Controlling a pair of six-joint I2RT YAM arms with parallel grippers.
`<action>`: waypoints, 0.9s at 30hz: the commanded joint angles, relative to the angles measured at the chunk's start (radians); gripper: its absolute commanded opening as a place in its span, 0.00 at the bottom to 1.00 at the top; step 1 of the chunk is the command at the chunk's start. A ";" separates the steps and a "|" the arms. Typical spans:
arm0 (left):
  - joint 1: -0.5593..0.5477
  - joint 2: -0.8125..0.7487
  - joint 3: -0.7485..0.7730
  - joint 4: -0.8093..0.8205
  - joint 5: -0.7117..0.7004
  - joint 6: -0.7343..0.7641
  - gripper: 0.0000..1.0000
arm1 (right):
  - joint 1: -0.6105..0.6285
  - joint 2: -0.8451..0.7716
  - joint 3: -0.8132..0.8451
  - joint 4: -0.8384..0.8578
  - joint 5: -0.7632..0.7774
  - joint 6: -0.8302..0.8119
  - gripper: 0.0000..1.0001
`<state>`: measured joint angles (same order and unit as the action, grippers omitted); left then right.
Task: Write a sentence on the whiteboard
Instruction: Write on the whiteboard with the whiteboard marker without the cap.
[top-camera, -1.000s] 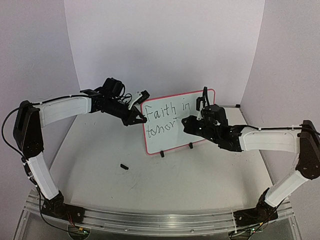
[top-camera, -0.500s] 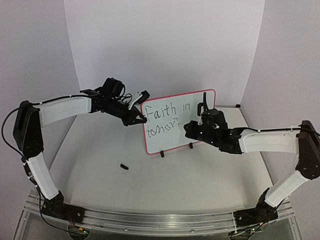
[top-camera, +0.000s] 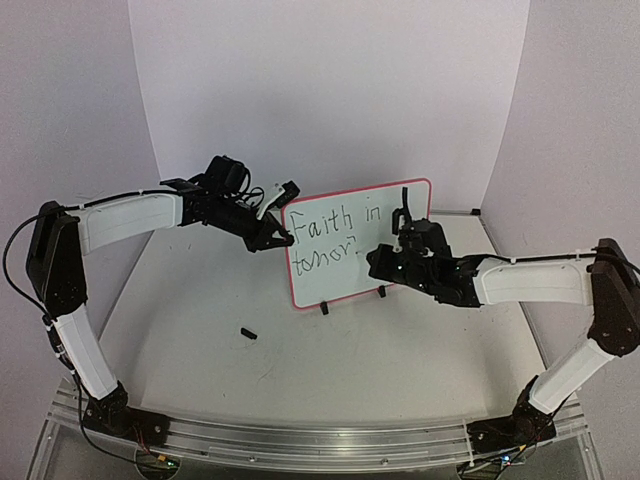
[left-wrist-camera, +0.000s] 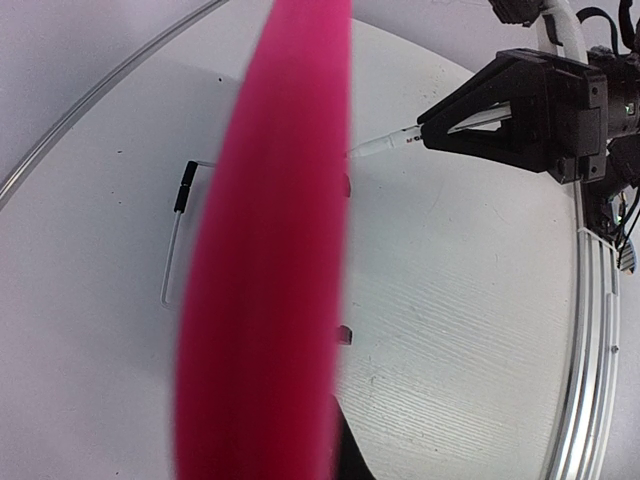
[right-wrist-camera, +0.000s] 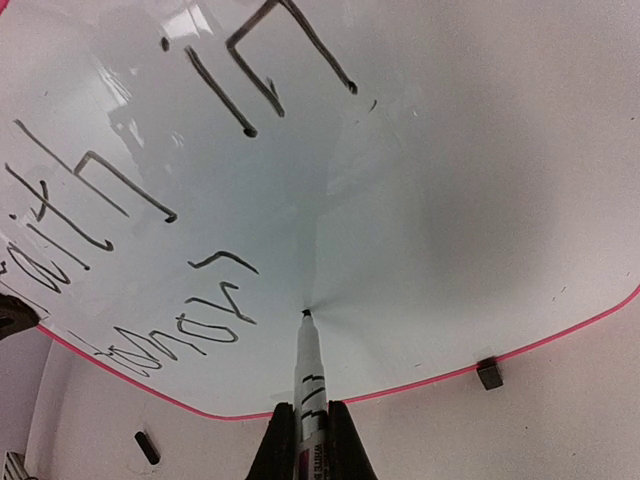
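Observation:
The whiteboard (top-camera: 385, 215), white with a red-pink frame, stands tilted on two black feet at the table's middle. Dark handwriting, the sentence (top-camera: 335, 235), reads "Faith in" with "tomor" below it. My left gripper (top-camera: 283, 238) is shut on the board's left edge; its wrist view is filled by the blurred pink frame (left-wrist-camera: 270, 250). My right gripper (right-wrist-camera: 310, 440) is shut on a white marker (right-wrist-camera: 308, 385) whose black tip touches the board's face just right of the second line. From above, the right gripper (top-camera: 380, 262) sits in front of the board's lower right part.
A small black marker cap (top-camera: 249, 333) lies on the table in front of the board's left side. Two black feet poke out under the board's lower edge. White walls close in behind and at both sides.
My right gripper with the marker has slid a little down over the board's face, and the end of the second line now shows more. The left arm has not moved.

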<state>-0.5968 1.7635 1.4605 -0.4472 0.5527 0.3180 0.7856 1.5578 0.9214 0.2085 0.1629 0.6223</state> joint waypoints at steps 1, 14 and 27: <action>-0.007 0.002 -0.006 -0.090 -0.091 0.057 0.00 | -0.005 -0.002 0.050 0.022 0.018 -0.021 0.00; -0.007 0.004 -0.006 -0.090 -0.091 0.057 0.00 | -0.005 -0.057 0.050 0.041 0.034 -0.035 0.00; -0.008 0.005 -0.005 -0.090 -0.090 0.057 0.00 | -0.005 -0.059 0.047 0.062 0.042 -0.025 0.00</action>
<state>-0.5995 1.7626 1.4605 -0.4488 0.5480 0.3180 0.7859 1.5299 0.9386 0.2278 0.1699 0.5990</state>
